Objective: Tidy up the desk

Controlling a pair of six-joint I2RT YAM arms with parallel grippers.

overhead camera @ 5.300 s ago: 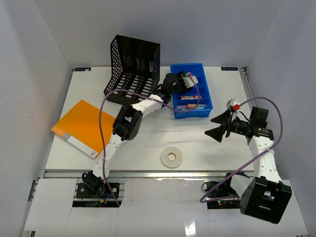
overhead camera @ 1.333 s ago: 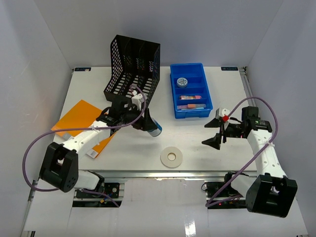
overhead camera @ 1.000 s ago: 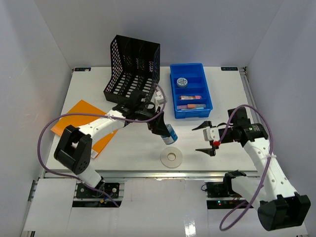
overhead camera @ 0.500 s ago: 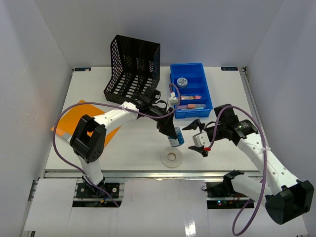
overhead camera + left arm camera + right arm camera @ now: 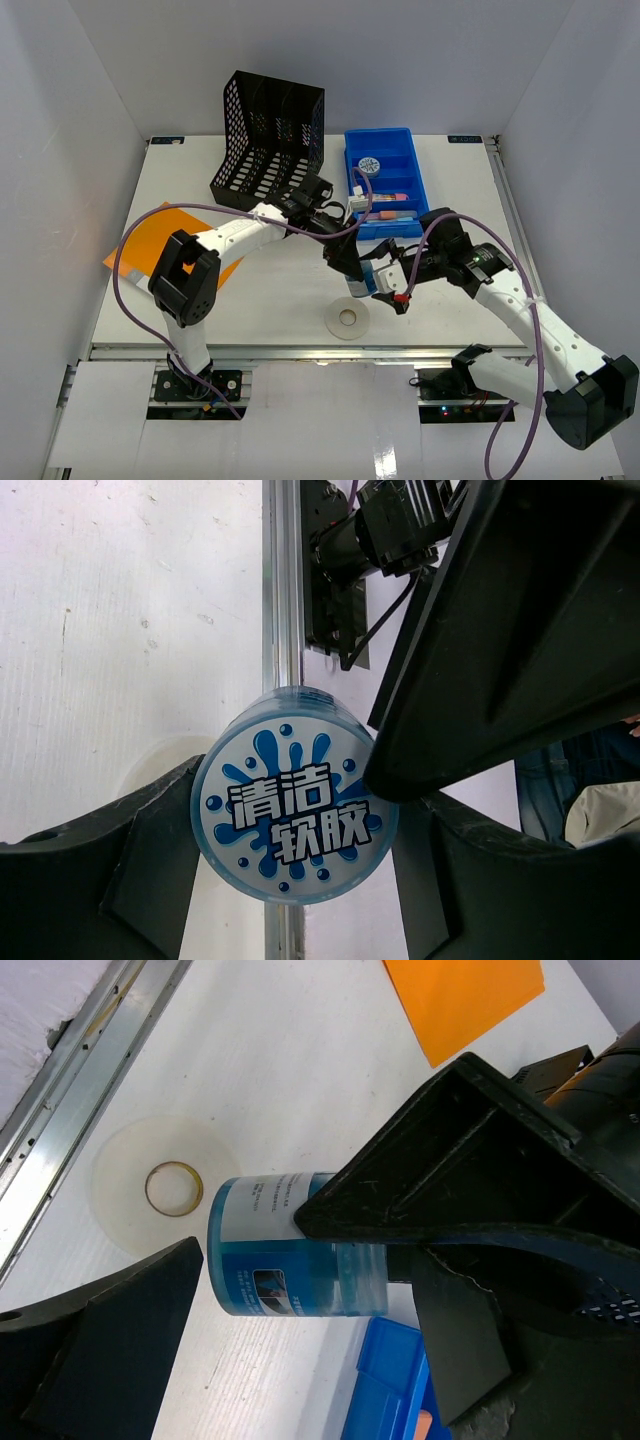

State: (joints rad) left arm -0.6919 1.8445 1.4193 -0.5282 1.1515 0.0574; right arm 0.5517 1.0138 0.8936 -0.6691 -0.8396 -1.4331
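Two pincers meet over the front-middle of the bench (image 5: pixel 270 300) — by the look of it, a hand-over. The left pincer (image 5: pixel 350 268) is clamped on a blue jar (image 5: pixel 368 282), holding it off the surface near a white tape roll (image 5: pixel 347 319). The right pincer (image 5: pixel 388 277) is spread wide, its jaws either side of the jar and not visibly touching — probably placed to take it toward the blue tray (image 5: pixel 380 133).
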